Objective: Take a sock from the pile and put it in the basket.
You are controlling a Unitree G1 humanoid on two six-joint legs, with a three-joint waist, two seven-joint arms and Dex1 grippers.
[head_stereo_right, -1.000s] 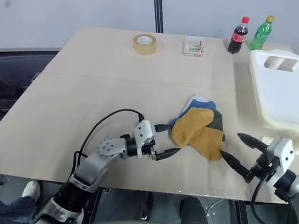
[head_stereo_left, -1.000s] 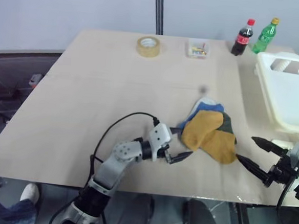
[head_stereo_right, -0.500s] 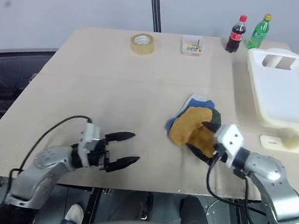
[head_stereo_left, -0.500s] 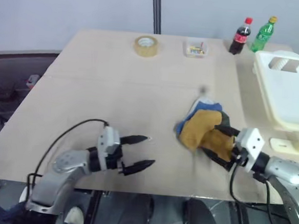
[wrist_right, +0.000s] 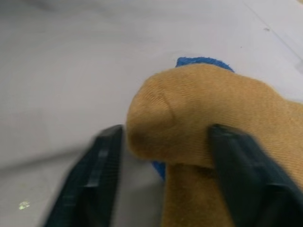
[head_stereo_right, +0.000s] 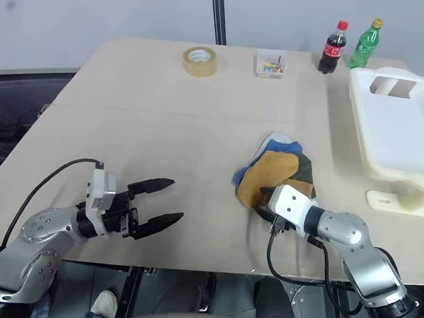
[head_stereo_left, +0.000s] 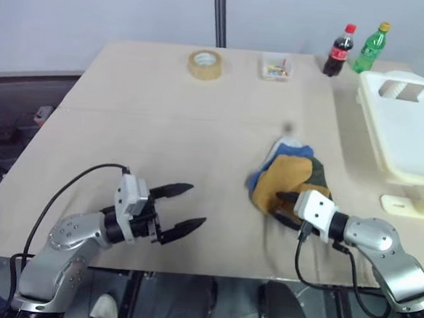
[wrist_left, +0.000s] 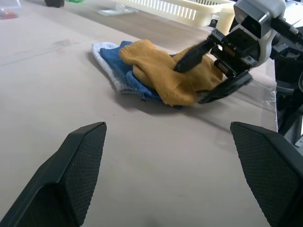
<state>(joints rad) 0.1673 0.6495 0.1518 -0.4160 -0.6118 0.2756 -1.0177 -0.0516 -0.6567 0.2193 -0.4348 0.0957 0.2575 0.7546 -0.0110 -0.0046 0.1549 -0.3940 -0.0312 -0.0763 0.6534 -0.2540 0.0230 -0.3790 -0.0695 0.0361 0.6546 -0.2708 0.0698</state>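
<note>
Sock: the mustard-yellow sock lies on top of the pile, right of centre on the tabletop, draped over the blue sock and beside the dark green sock.
Right gripper: we have our right gripper at the near end of the sock, one finger on each side of a bunched fold; the jaws are partly drawn in around the fabric, but we cannot tell whether they pinch it firmly yet.
Left gripper: our left gripper hovers wide and empty over bare tabletop, well apart from the pile on the left.
Handling: we judge the sock light, soft and floppy; it will sag and trail once lifted, and its knit may drag the blue sock along.
Where to hold: the raised fold between our fingers looks best, thick enough to pinch without catching the layer below.
Basket: the cream-white basket stands at the right edge, well apart from the pile, with nothing in it that we can see.
</note>
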